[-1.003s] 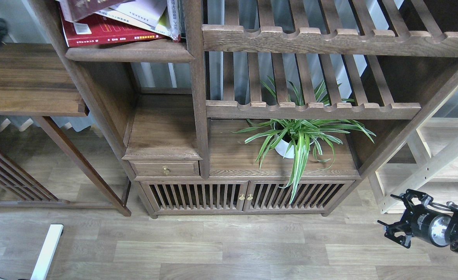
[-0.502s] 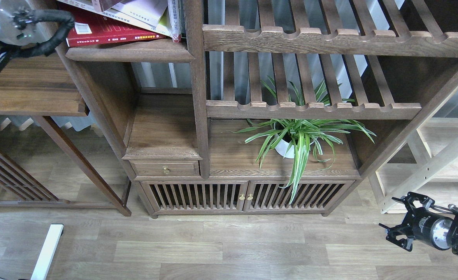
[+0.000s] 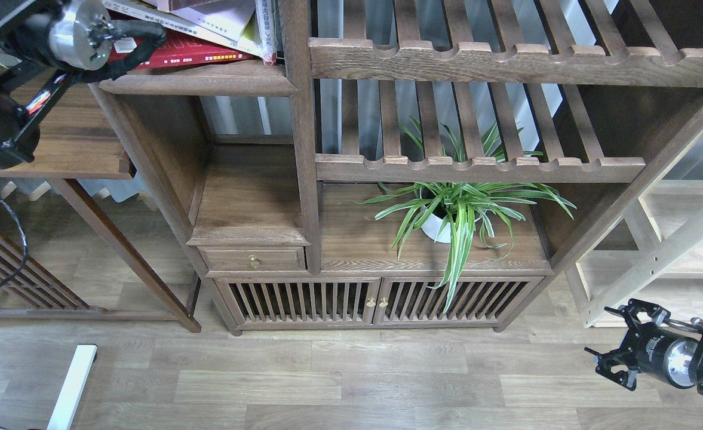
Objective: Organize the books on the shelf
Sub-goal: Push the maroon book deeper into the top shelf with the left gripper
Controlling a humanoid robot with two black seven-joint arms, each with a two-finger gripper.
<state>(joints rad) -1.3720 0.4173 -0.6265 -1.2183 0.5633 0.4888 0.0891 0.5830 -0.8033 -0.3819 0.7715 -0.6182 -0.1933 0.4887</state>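
Left arm, black with a silver cylindrical joint and looped black cabling, entering at the upper left corner; its end effector (image 3: 125, 43) lies at the far end near the cable loop, against the left end of the books, and its fingers cannot be told apart, so whether it is spread or closed cannot be told. Directly right of it, a glossy red paperback book (image 3: 190, 51) lies flat at the bottom of a loose pile, with a pale white-lavender paperback book (image 3: 220, 15) slanted on top and a thin yellow-green book (image 3: 249, 43) wedged near the upright post. The pile rests on the solid dark-brown wooden shelf with a rounded front lip (image 3: 199, 86), in the narrow left bay of the walnut-coloured bookcase. Below that bay sits a small wooden drawer with a brass knob (image 3: 254, 260). Further right, two slatted wooden racks with scalloped front rails (image 3: 476, 168) span the wide bay, and beneath them a green striped spider plant in a white pot (image 3: 459, 212) stands on the lower board. At the far right edge is a pale light-wood shelving unit (image 3: 656, 263). Right arm, low at the lower right over the wood-plank floor (image 3: 327, 382); its black end effector (image 3: 617, 352) points left, fingers spread apart, holding nothing, well apart from the books.
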